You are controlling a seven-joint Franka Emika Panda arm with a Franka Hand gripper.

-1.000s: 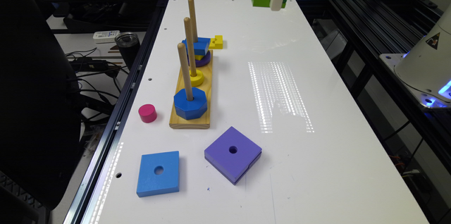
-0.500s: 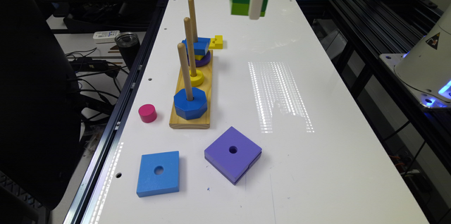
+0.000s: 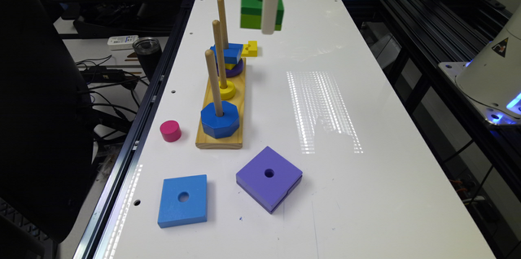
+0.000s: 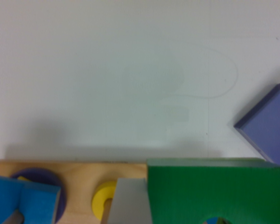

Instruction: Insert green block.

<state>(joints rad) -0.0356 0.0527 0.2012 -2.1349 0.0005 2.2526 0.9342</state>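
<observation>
- The gripper [image 3: 270, 14] is clamped on the green block [image 3: 254, 10], which hangs in the air at the top centre of the exterior view, well above the table [image 3: 366, 194].
- The block is to the right of the three pegs [image 3: 222, 20] in that view, not over any of them.
- Risk: if the block's hole is not lined up, its edge may hit a peg tip and tilt the wooden base [image 3: 220, 139].
- The wrist view shows the hole's rim on the block [image 4: 214, 191]; the exterior view shows the height of the pegs.
</observation>
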